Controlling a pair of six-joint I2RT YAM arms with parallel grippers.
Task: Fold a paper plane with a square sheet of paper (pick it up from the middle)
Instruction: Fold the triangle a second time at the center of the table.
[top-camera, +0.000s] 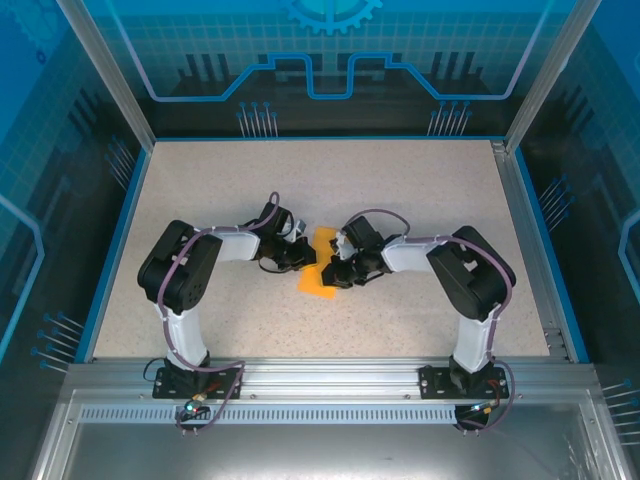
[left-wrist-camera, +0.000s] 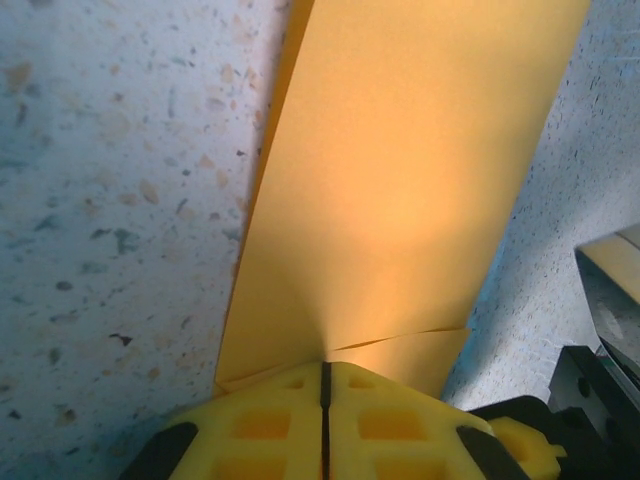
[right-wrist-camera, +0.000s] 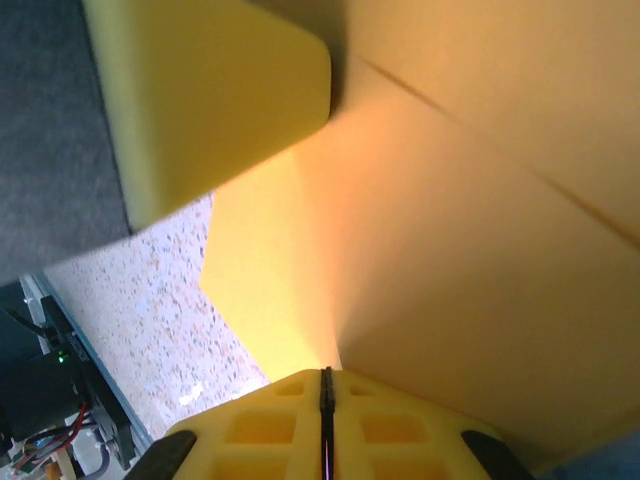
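The orange-yellow sheet of paper (top-camera: 319, 264) is folded into a long narrow shape in the middle of the table, between both grippers. My left gripper (top-camera: 300, 254) is shut on its left edge. In the left wrist view the yellow fingertips (left-wrist-camera: 280, 400) meet at a thin seam, and the layered paper (left-wrist-camera: 400, 180) fans out from it. My right gripper (top-camera: 341, 270) is shut on the opposite edge, and the paper (right-wrist-camera: 470, 260) rises from its closed seam (right-wrist-camera: 325, 375). Whether this shape is a paper plane I cannot tell.
The speckled beige table (top-camera: 420, 190) lies all round, with blue walls and metal rails at its edges. A yellow finger of the left gripper (right-wrist-camera: 210, 100) shows in the right wrist view. Dark parts of the right arm (left-wrist-camera: 600, 330) sit close by.
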